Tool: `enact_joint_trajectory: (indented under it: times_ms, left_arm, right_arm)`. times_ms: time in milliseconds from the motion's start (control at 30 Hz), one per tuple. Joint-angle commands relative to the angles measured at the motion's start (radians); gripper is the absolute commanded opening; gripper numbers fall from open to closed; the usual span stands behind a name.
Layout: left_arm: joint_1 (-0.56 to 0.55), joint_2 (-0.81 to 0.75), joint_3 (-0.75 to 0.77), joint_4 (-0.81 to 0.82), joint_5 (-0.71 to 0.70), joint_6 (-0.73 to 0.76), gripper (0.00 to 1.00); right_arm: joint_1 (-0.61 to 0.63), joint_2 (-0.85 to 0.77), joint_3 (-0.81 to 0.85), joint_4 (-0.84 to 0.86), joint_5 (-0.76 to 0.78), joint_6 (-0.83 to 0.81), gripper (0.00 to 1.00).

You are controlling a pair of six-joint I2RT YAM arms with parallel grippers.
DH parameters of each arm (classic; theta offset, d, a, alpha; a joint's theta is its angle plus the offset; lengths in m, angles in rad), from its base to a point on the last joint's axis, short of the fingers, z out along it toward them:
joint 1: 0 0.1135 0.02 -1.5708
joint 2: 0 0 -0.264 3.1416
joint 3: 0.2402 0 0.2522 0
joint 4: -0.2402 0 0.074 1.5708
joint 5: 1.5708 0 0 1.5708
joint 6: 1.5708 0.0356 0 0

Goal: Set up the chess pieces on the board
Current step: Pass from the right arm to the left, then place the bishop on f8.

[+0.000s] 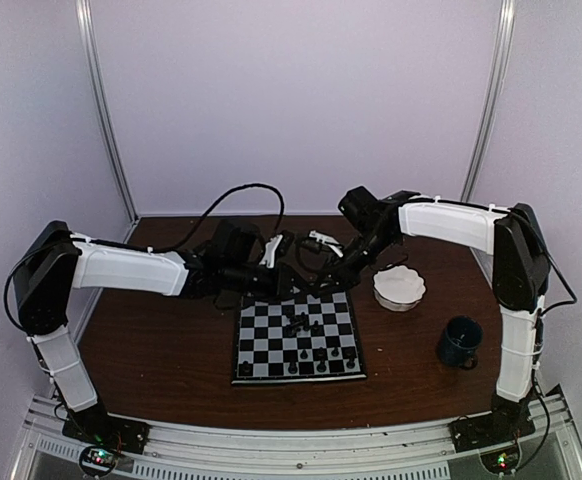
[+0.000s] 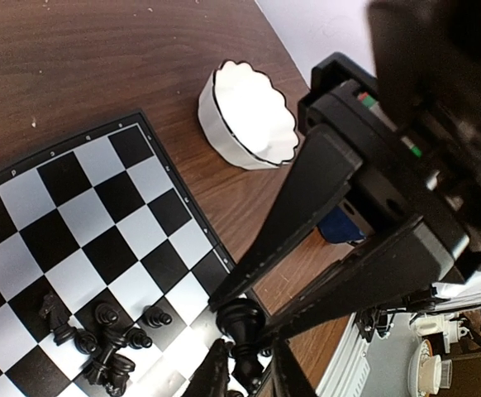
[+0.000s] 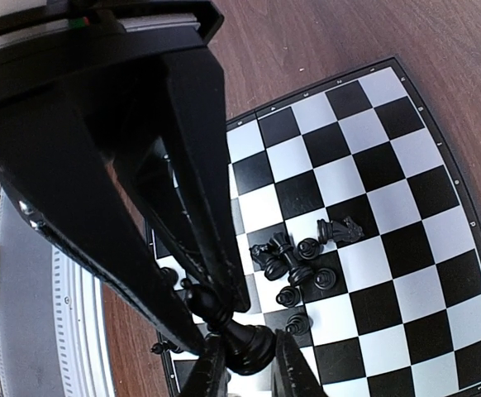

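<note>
Chess pieces (image 1: pixel 298 322) lay heaped on the board (image 1: pixel 259 345); one piece (image 3: pixel 242 343) seemed clenched in the jaws of both left gripper (image 2: pixel 249 376) and right gripper (image 3: pixel 245 374). Light, glossy, slippery, it likely needed holding near its base.

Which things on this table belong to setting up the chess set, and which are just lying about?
Part of the job:
chess pieces
board

Just lying about:
white bowl
blue mug
</note>
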Motion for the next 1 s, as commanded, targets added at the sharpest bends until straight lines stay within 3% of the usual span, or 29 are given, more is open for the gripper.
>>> enact_joint_trajectory:
  times_ms: [0, 267, 367, 500, 633, 833, 967]
  left_arm:
    - [-0.005, 0.014, 0.031, 0.069, 0.018, -0.005, 0.17]
    - [-0.005, 0.006, 0.031, 0.062, 0.015, 0.006, 0.06]
    - [-0.005, -0.011, 0.046, 0.001, 0.009, 0.038, 0.04]
    - [-0.006, -0.066, 0.115, -0.248, 0.009, 0.145, 0.04]
    - [-0.026, -0.119, 0.224, -0.596, -0.039, 0.328, 0.04]
    - [-0.111, -0.104, 0.356, -1.054, -0.175, 0.533, 0.04]
    - [-0.182, -0.063, 0.394, -1.207, -0.282, 0.579, 0.04]
  right_arm:
    - [-0.003, -0.044, -0.014, 0.011, -0.018, 0.005, 0.16]
    - [-0.003, -0.054, -0.018, 0.012, -0.017, 0.007, 0.17]
    - [-0.007, -0.076, -0.006, -0.034, -0.013, -0.035, 0.28]
    - [-0.064, -0.167, 0.018, -0.201, -0.002, -0.180, 0.42]
    - [-0.185, -0.285, -0.040, -0.219, -0.056, -0.175, 0.48]
    - [-0.269, -0.421, -0.262, -0.090, -0.044, -0.112, 0.49]
    - [-0.269, -0.483, -0.378, 0.005, -0.001, -0.075, 0.50]
